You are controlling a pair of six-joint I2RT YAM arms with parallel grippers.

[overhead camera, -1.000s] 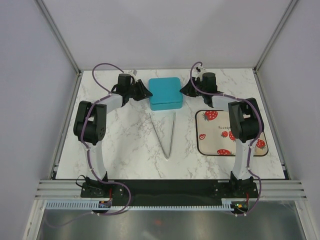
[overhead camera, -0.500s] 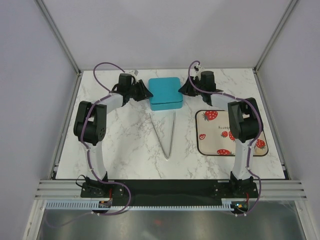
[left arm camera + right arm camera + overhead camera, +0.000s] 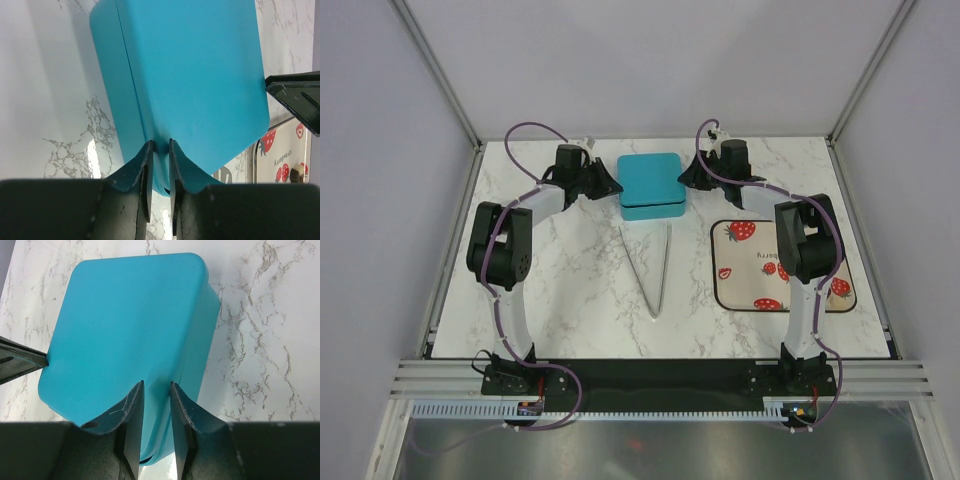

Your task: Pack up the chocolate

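The teal square box (image 3: pixel 651 182) stands at the back middle of the table with its lid on. It fills the left wrist view (image 3: pixel 190 75) and the right wrist view (image 3: pixel 130 325). My left gripper (image 3: pixel 618 187) is at its left edge, the jaws nearly together on the lid's edge (image 3: pixel 159 145). My right gripper (image 3: pixel 684 180) is at its right edge, the jaws narrowly apart on the lid's edge (image 3: pixel 157 385). One tiny tan and dark brown chocolate (image 3: pixel 296 172) lies on the strawberry mat. Any other chocolate is hidden.
Metal tongs (image 3: pixel 650 270) lie in a V in front of the box. A strawberry-print mat (image 3: pixel 760 270) lies at the right, partly under my right arm. Frame posts and white walls bound the table at the back and sides.
My right gripper has moved a little left and back, up against the box's right edge. The left gripper and the box have hardly moved.
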